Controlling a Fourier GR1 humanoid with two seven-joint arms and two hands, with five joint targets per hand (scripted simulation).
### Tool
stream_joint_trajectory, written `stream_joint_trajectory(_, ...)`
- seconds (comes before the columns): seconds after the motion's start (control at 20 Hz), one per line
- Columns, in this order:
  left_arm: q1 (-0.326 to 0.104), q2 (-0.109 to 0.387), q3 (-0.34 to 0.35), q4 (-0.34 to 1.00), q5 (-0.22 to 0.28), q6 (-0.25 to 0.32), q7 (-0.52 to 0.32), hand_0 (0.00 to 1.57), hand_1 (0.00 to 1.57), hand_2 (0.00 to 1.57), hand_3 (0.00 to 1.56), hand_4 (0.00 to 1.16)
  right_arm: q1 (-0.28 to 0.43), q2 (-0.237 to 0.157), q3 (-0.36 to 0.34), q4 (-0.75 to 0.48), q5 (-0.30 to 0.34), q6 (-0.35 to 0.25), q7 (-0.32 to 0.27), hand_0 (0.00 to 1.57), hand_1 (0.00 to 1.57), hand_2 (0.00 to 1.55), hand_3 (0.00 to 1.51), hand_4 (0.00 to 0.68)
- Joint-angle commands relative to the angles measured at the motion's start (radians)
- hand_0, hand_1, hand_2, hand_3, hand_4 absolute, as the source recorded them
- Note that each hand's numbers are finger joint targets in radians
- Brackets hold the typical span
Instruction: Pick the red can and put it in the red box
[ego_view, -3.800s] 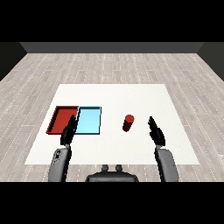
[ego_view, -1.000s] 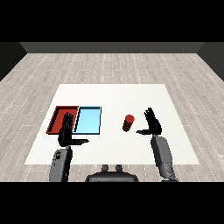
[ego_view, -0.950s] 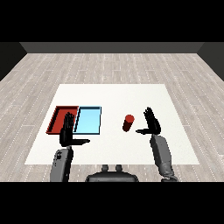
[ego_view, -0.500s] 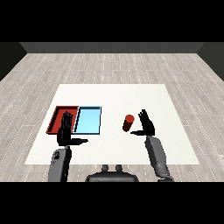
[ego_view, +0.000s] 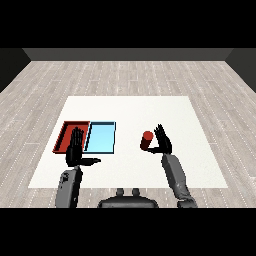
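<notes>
Closer now, right hand (ego_view: 163, 142) open beside upright red can (ego_view: 146, 140); left hand (ego_view: 76, 152) open.

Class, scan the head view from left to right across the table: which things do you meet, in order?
Red tray → light blue tray → red can → right hand. The left hand overlaps the red tray, so it is left out.

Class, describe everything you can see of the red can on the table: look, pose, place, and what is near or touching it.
The red can is a small plain cylinder, uniformly red with no visible label, standing upright on the white table. It sits right of the light blue tray. The right hand is beside it on its right, fingers straight and open; whether the thumb touches the can cannot be told.
</notes>
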Motion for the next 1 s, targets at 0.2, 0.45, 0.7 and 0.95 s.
stream_joint_trajectory(0.2, -0.033, 0.027, 0.034, -0.003, 0.04, -0.029, 0.013, 0.0, 0.0, 0.0, 0.0, 0.0, -0.03, 0.024, 0.065, 0.004, -0.015, -0.057, 0.026, 0.0, 0.0, 0.0, 0.0, 0.0)
stream_joint_trajectory(0.45, -0.01, 0.026, 0.029, 0.011, 0.036, -0.043, -0.008, 0.0, 0.0, 0.0, 0.0, 0.0, -0.039, 0.009, 0.027, 0.095, -0.001, -0.041, -0.021, 0.0, 0.0, 0.0, 0.0, 0.0)
stream_joint_trajectory(0.7, -0.042, 0.012, 0.024, 0.045, 0.001, -0.005, -0.024, 0.0, 0.0, 0.0, 0.0, 0.0, -0.164, -0.006, -0.012, 0.284, 0.011, -0.038, -0.101, 0.0, 0.0, 0.0, 0.0, 0.0)
stream_joint_trajectory(0.95, -0.042, 0.018, 0.021, 0.007, 0.018, -0.012, 0.018, 0.0, 0.0, 0.0, 0.0, 0.0, -0.117, 0.024, 0.034, 0.207, -0.005, -0.08, -0.056, 0.0, 0.0, 0.0, 0.0, 0.0)
